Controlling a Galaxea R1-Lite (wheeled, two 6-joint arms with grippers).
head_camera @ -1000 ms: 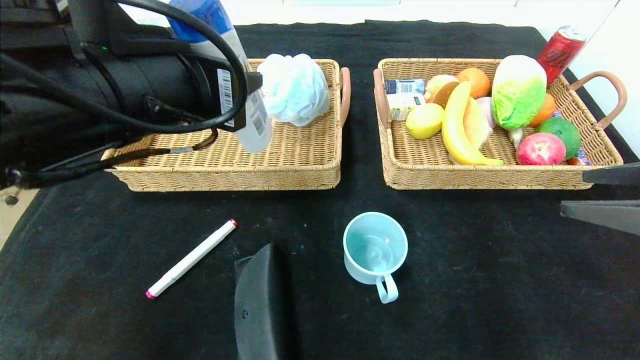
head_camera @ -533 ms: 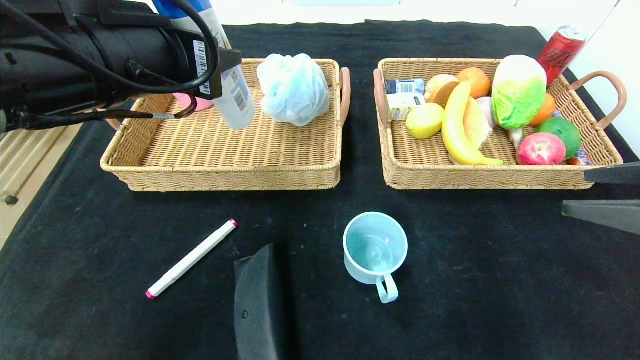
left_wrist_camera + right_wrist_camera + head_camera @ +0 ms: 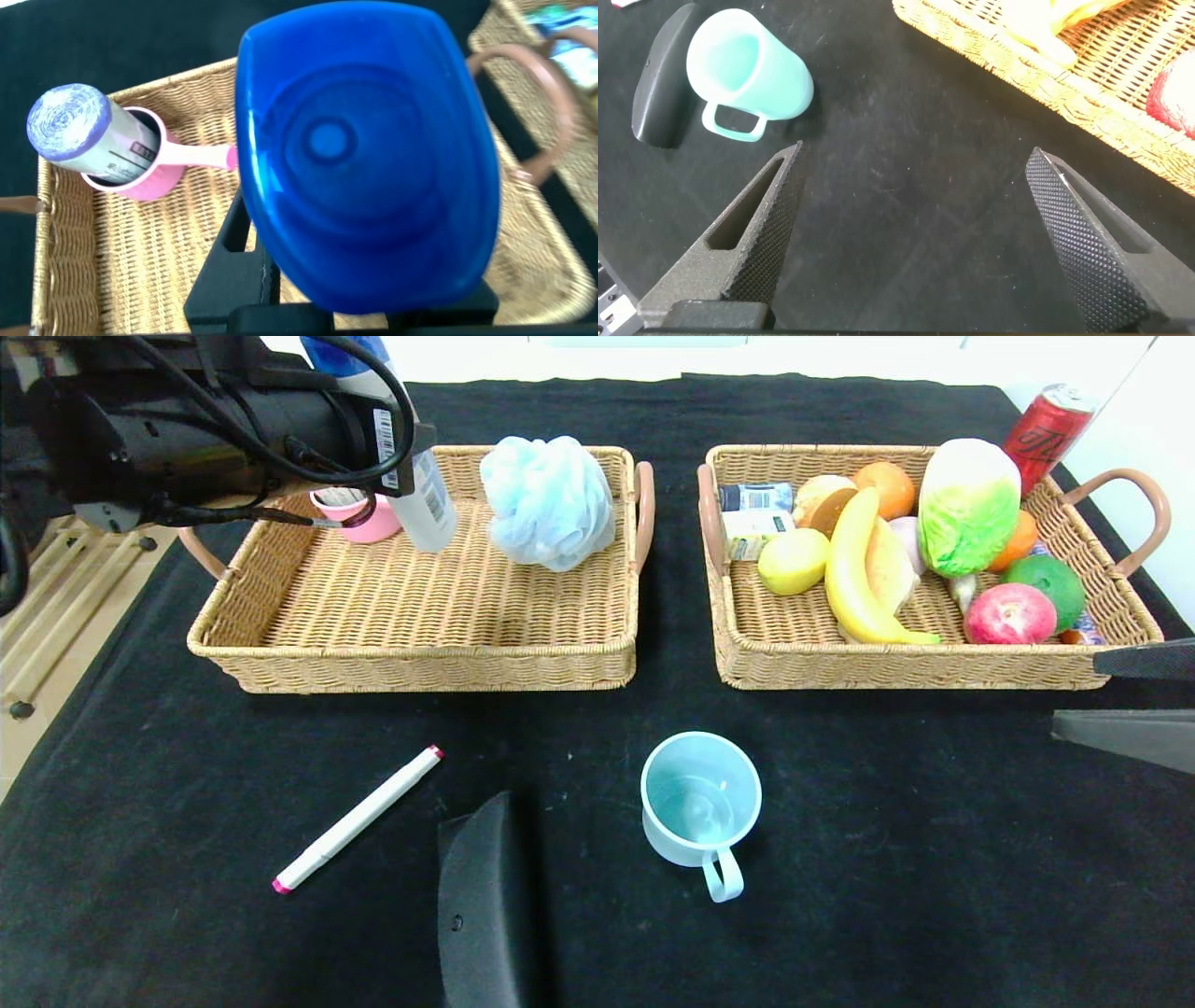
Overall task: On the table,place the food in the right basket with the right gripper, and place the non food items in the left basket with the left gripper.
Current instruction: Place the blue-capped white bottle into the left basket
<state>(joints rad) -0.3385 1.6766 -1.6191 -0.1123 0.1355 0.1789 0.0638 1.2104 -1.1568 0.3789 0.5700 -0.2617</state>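
Bottle (image 3: 422, 495), white with a blue cap, is held upright by the left gripper (image 3: 392, 439) over the far left corner of the left basket (image 3: 429, 658); the fingers are closed on the bottle's upper body. Whether the bottle base touches the basket floor cannot be told. In the left wrist view the blue cap (image 3: 364, 154) fills most of the field. A pink cup (image 3: 359, 518) containing a small tube is located just beside the bottle in the same corner, and a pale blue bath sponge (image 3: 548, 502) is positioned at the far right of that basket.

The right gripper (image 3: 915, 233) is held low over the bare table (image 3: 934, 859) in front of the right basket (image 3: 896, 667), with its fingers spread wide and nothing between them. A white marker (image 3: 357, 819) and a light blue mug (image 3: 700, 812) are left on the table, well apart. Fruit and vegetables are contained in the right basket.
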